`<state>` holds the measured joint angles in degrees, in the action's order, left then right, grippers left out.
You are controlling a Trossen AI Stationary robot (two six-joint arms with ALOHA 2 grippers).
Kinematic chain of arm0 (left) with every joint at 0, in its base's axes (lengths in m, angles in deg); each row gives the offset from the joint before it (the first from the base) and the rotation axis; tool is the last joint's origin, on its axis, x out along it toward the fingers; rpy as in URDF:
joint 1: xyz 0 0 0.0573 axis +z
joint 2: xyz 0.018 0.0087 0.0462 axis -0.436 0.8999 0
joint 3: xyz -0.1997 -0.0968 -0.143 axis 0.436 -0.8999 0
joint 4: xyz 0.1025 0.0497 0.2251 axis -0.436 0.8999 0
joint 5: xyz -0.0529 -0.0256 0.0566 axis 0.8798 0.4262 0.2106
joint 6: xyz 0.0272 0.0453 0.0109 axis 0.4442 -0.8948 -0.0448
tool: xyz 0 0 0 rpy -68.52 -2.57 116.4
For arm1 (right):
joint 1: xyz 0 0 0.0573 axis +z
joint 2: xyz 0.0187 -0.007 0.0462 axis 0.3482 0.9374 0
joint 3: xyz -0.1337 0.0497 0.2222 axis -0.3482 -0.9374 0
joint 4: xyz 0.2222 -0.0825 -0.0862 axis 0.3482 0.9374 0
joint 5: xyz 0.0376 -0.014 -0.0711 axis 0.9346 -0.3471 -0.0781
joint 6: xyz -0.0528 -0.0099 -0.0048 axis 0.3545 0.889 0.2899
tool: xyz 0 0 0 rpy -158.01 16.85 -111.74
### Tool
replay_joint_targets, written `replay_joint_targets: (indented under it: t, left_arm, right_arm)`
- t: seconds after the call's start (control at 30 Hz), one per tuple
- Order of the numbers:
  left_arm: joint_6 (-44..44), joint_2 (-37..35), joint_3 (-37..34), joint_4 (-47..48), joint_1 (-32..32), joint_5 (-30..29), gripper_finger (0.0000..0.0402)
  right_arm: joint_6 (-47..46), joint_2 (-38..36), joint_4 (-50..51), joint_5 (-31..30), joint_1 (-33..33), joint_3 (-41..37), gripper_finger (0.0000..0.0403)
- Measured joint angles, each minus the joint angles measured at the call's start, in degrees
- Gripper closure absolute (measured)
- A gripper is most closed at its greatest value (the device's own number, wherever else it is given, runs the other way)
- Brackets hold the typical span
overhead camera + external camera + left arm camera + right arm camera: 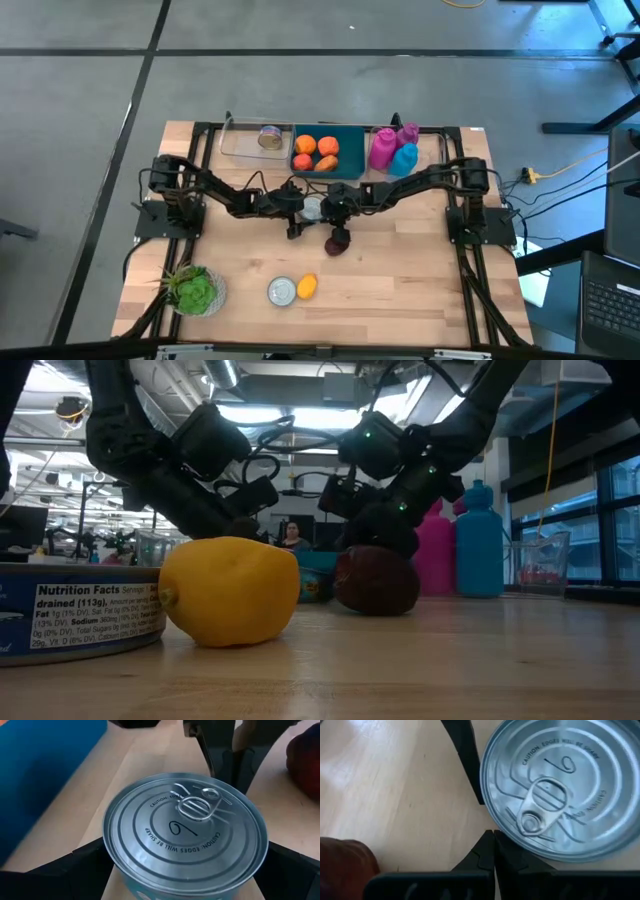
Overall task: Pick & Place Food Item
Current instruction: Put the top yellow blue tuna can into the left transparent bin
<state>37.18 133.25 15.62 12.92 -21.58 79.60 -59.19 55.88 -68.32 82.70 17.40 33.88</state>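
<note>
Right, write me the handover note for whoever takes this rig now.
Left hand: open, one finger on each side of the silver can mid-table, no grip yet.
Right hand: shut, empty, tip beside that can's rim; dark red fruit lies close by.
Teal bin at the far edge holds orange fruits. Second can and yellow fruit sit at the near edge.
Left: close on the can, lift, place.

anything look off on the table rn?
Nothing spilled or damaged. One oddity: both grippers crowd the same can mid-table. The left gripper is open around it; the right gripper is shut, empty, tips beside its rim. A dark red fruit sits loose nearby.
</note>
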Motion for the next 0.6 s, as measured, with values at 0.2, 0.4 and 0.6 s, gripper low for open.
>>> replay_joint_targets:
  t: [0.2,0.4,0.6]
  left_arm:
    - [0.15,-0.02,0.0,0.27,-0.02,-0.06,0.0002]
    - [0.14,-0.07,0.02,0.5,-0.02,-0.22,0.0025]
    - [0.3,-0.13,0.02,0.63,-0.02,-0.24,0.0054]
  right_arm:
    - [-0.31,0.55,-0.85,0.31,0.0,0.02,0.0402]
    - [-0.36,0.44,-0.66,0.31,0.0,0.04,0.0402]
    - [-0.49,0.42,-0.59,0.28,0.02,0.07,0.0392]
